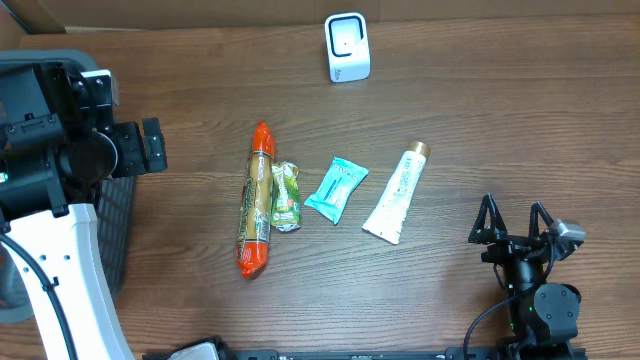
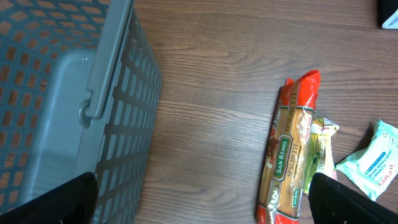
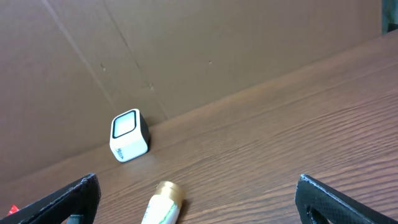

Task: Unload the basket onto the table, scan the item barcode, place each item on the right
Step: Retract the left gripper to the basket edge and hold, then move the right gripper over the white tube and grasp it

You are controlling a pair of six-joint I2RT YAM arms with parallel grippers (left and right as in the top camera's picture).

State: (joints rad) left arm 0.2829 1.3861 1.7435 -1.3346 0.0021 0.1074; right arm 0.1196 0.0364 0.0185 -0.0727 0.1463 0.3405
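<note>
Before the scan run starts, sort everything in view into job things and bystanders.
Job:
scanner
pasta
green packet
wipes
tube
(any of the four may be the item to scan)

Probably bystanders:
basket
cardboard wall

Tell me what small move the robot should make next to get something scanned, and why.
Probably move the right hand over the white tube, ready to grasp. That hand is open and empty, the tube lies nearest it, and no item is at the scanner yet.
</note>
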